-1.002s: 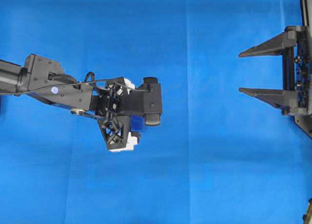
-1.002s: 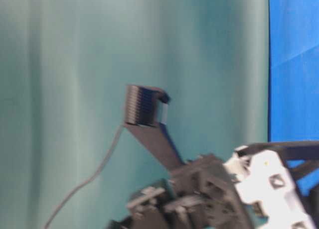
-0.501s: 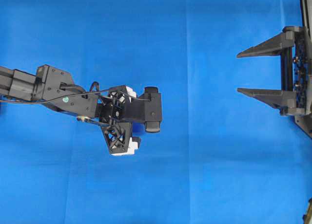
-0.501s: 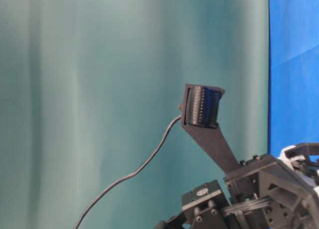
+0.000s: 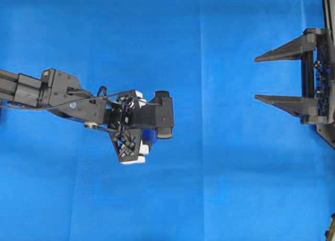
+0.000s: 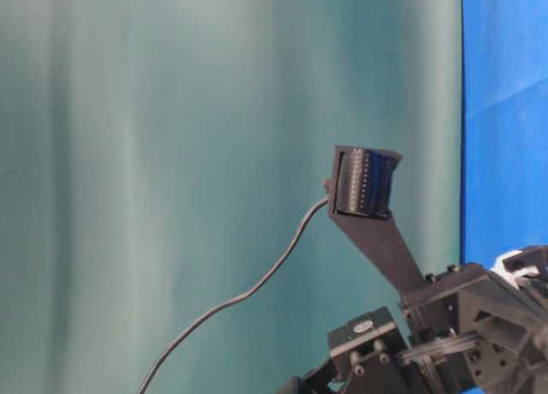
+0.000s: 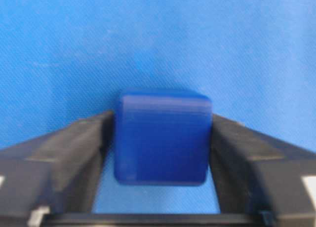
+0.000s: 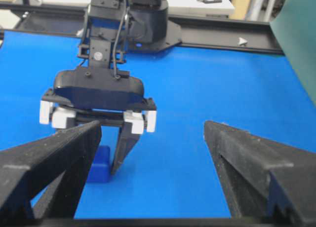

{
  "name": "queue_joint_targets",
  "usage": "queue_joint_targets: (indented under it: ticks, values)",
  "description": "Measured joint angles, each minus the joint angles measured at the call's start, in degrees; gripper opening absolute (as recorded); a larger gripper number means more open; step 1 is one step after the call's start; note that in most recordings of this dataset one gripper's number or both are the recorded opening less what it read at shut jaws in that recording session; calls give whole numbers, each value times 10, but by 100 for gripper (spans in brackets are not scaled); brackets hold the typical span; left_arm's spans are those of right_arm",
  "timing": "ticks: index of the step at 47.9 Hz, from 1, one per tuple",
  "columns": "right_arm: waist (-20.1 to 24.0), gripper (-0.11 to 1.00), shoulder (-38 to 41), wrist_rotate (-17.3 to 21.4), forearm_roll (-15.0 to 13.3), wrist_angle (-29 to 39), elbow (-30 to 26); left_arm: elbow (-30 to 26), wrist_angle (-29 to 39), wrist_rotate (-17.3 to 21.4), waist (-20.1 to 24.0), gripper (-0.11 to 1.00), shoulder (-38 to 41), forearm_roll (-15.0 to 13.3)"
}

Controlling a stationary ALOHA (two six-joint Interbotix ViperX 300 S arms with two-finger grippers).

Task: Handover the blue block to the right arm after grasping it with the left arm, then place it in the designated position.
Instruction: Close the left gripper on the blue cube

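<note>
The blue block (image 7: 163, 135) sits on the bright blue cloth between the two black fingers of my left gripper (image 7: 163, 117), and both fingers touch its sides. From overhead the left gripper (image 5: 148, 141) points down at a slant at left of centre, and only a sliver of the block (image 5: 147, 145) shows beneath it. The right wrist view shows the block (image 8: 100, 164) resting on the cloth beside one left finger (image 8: 123, 145); the other finger is hidden. My right gripper (image 5: 256, 77) waits at the far right, open wide, nothing between its fingers (image 8: 59, 153).
Blue cloth (image 5: 220, 173) covers the table. A green backdrop (image 6: 214, 154) fills the table-level view, with the left arm's camera mount (image 6: 366, 184) and its cable in front. A black rail (image 8: 222, 37) runs along the table's far edge.
The left gripper's fingers have closed in from wide open until they touch the block, and the arm has shifted slightly. The right arm has not moved.
</note>
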Motion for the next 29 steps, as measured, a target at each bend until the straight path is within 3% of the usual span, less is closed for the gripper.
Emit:
queue_joint_targets:
  ticks: [29]
  values:
    - [0, 98, 0, 0, 1, 0, -1, -1, 6, 4, -2, 49, 0, 0]
